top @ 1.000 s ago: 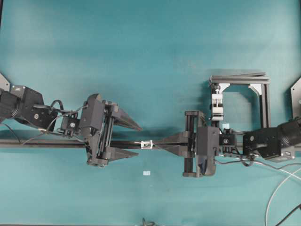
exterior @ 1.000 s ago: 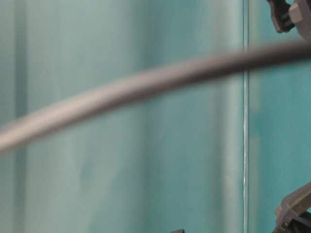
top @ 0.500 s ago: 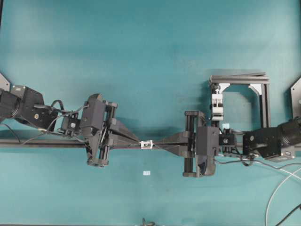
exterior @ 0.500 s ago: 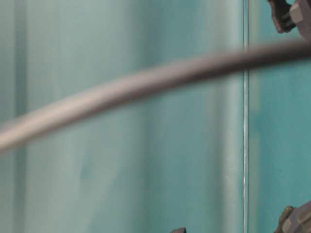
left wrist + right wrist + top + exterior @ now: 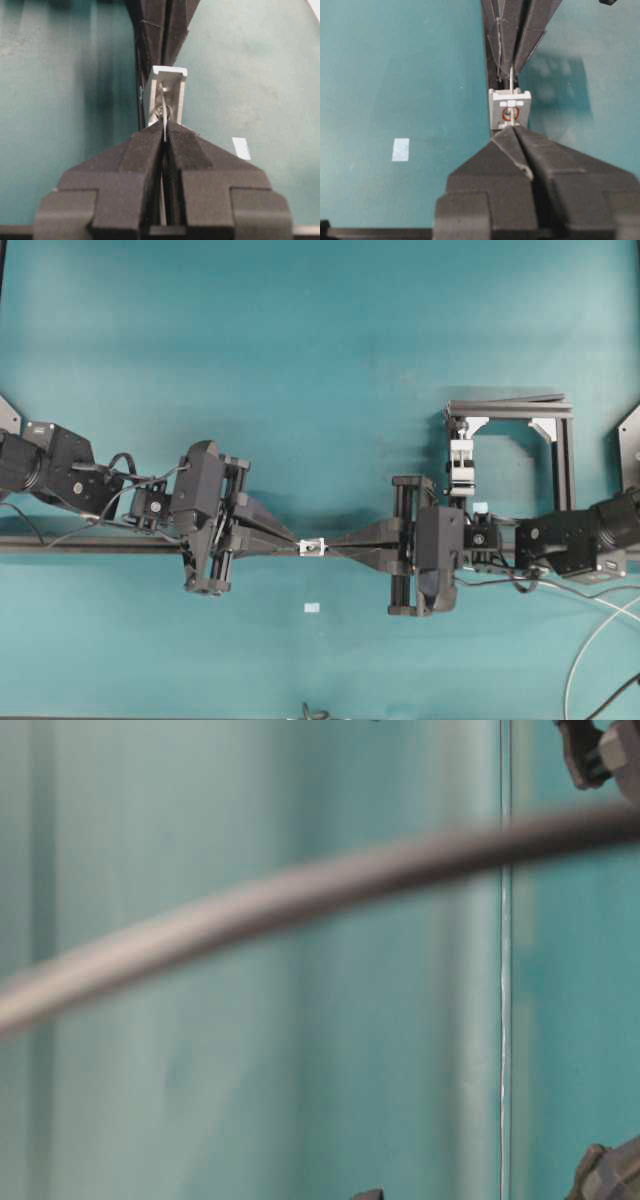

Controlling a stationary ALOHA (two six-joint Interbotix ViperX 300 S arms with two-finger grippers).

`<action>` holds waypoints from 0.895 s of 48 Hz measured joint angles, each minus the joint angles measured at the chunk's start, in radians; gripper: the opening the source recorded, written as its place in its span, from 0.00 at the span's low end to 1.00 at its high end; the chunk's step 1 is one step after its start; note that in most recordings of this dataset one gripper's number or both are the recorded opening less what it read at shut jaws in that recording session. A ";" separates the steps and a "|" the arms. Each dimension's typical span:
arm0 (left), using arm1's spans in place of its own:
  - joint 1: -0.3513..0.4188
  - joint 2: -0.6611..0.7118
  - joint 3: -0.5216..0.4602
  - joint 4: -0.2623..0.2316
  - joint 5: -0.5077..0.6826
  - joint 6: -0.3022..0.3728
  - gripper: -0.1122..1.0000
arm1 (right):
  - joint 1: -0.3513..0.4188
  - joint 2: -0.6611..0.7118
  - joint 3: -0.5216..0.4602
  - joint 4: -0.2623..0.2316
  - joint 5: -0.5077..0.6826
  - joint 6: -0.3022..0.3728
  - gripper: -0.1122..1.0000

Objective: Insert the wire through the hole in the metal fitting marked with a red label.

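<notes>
On the teal surface (image 5: 320, 360), seen from overhead, the two hands meet tip to tip at the middle, with the metal fitting (image 5: 313, 546) between them. The left hand (image 5: 296, 542) reaches in from the left, its fingers pressed together into a point just left of the fitting; its wrist view shows the dark fingers closed on the wire (image 5: 163, 117), a thin silver strand that rises from the seam between them and runs into the open face of the fitting (image 5: 167, 95). The right hand (image 5: 332, 547) comes in from the right, its tips at the fitting's right side. In the right wrist view the fitting (image 5: 510, 111) stands upright just beyond the fingertips, a red ring on its face marking the hole (image 5: 510, 114), and the wire (image 5: 511, 80) runs from that hole toward the left hand's fingers on the far side. Whether the right hand's tips are slightly parted or grip anything cannot be told; they taper to a narrow seam at the fitting. A small white scrap (image 5: 312, 608) lies on the surface nearer the camera, apart from the hands. A black-framed clamp (image 5: 510, 455) stands to the right. The table-level view shows a blurred grey cable (image 5: 300, 895) crossing the frame and dark robot parts at the right edge.
</notes>
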 measured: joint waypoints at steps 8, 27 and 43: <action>-0.005 0.000 0.002 0.000 0.003 0.002 0.01 | -0.003 -0.011 0.002 0.003 0.000 0.000 0.72; -0.031 -0.071 0.054 0.005 0.086 0.002 0.01 | -0.005 -0.063 0.066 0.003 0.005 0.006 0.88; -0.044 -0.184 0.155 0.005 0.121 0.000 0.01 | -0.002 -0.087 0.097 0.005 0.038 0.006 0.88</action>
